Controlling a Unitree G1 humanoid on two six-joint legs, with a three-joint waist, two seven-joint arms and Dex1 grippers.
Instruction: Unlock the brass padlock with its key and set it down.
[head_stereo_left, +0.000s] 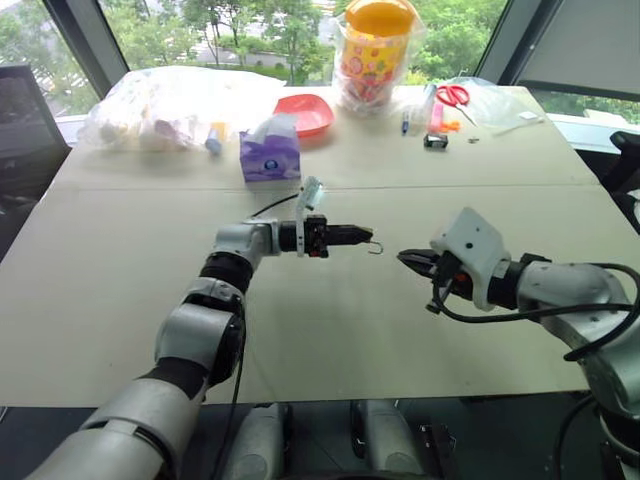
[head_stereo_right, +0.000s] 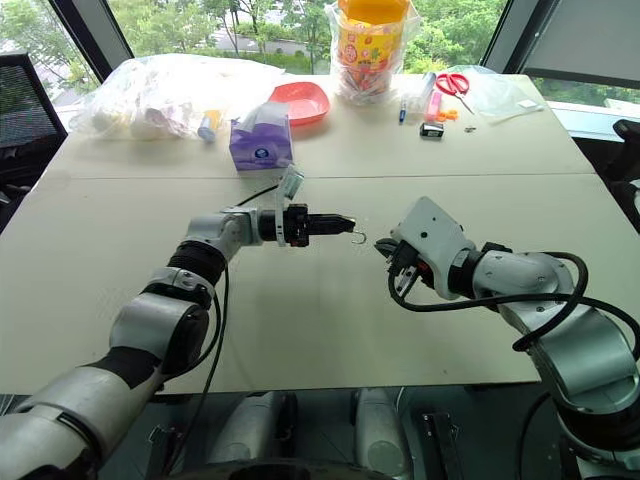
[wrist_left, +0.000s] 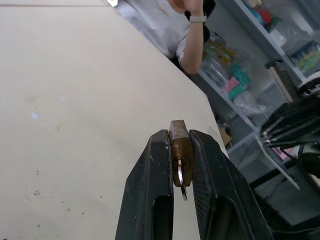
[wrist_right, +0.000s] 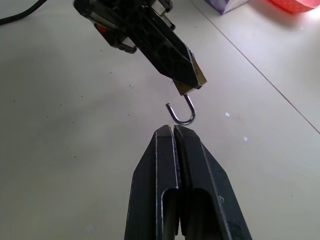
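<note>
There are two tools, left tool (head_stereo_left: 362, 236) and right tool (head_stereo_left: 408, 260). One brass padlock (wrist_left: 180, 150), one key (wrist_left: 181, 175), one tissue box (head_stereo_left: 269, 152), one red plate (head_stereo_left: 306, 112), one pair of scissors (head_stereo_left: 455, 96), one big jar (head_stereo_left: 376, 52).

Pale beige table (head_stereo_left: 420, 300) with seam lines across top. Large windows (head_stereo_left: 250, 30) behind, dark frames, green trees outside, daylight. Black chair (head_stereo_right: 25, 115) at left. Cluttered shelving (wrist_left: 260, 60) beyond table edge.

Brass padlock (wrist_right: 191, 82) held above table in left gripper (head_stereo_left: 362, 237); silver shackle swung open; key seemingly in keyhole.
</note>
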